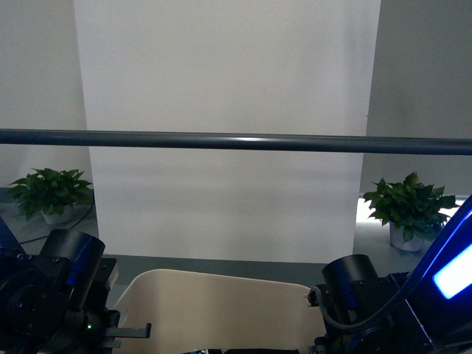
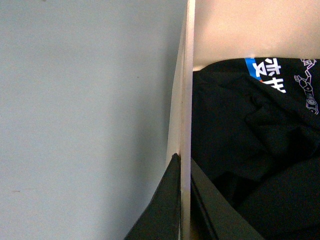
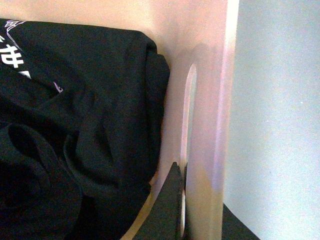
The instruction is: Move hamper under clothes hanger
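The beige hamper [image 1: 221, 306] sits low between my two arms in the front view, its far rim showing. My left gripper [image 2: 185, 200] is shut on the hamper's side wall [image 2: 186, 100], one dark finger on each side of it. My right gripper [image 3: 197, 205] is shut on the opposite wall [image 3: 215, 125], beside a handle slot [image 3: 190, 100]. Black clothes with white print [image 2: 250, 140] lie inside the hamper, and show in the right wrist view [image 3: 75, 125] too. A dark-grey horizontal bar of the clothes hanger [image 1: 236, 140] crosses the front view above the hamper.
A pale wall panel [image 1: 228, 88] stands straight ahead. Potted green plants sit on the floor at far left [image 1: 50, 193] and far right [image 1: 407, 208]. Grey floor [image 2: 85, 110] shows outside the hamper on both sides.
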Controlling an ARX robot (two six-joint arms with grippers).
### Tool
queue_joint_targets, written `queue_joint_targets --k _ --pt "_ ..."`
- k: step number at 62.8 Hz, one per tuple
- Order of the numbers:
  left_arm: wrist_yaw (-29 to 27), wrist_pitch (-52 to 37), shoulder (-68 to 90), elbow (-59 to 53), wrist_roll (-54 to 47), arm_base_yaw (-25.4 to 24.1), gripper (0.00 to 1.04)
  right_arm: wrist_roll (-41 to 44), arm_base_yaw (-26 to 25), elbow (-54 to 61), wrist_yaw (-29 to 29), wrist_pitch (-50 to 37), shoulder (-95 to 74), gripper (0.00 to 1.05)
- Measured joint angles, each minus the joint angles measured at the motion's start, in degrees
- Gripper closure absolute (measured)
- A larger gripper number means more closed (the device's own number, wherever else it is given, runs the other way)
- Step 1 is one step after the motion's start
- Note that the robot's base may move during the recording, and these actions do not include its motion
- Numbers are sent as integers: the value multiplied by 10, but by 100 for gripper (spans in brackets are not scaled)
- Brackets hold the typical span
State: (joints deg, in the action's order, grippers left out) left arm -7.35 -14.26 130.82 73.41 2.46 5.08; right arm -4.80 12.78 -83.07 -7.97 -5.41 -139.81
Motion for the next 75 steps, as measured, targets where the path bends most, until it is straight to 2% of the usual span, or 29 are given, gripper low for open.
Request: queue_joint_targets --k 31,35,37,38,41,46,49,59,75 --pt "-2 -3 0 -1 1 7 101 0 -8 0 -3 0 0 102" --pt "-29 -108 5 -28 22 12 101 -3 -8 0 0 0 0 102" --pt "-38 -148 11 -29 25 16 101 -15 -6 10 -12 -34 0 102" --pt "-41 -167 16 -29 27 17 101 -27 -5 23 -22 -78 -2 102" --pt "-43 -176 19 -25 27 21 101 -46 0 36 -42 -140 -6 102" --pt "-50 -169 23 -12 27 26 101 -75 3 40 -54 -232 -24 102" --pt "-50 -153 24 -2 30 28 101 -87 3 31 -51 -250 -33 102" --pt "-52 -99 24 11 36 37 101 -101 1 -2 -41 -223 -44 102" --pt "-56 -55 24 -35 37 46 101 -101 -1 -22 -12 -170 -85 102"
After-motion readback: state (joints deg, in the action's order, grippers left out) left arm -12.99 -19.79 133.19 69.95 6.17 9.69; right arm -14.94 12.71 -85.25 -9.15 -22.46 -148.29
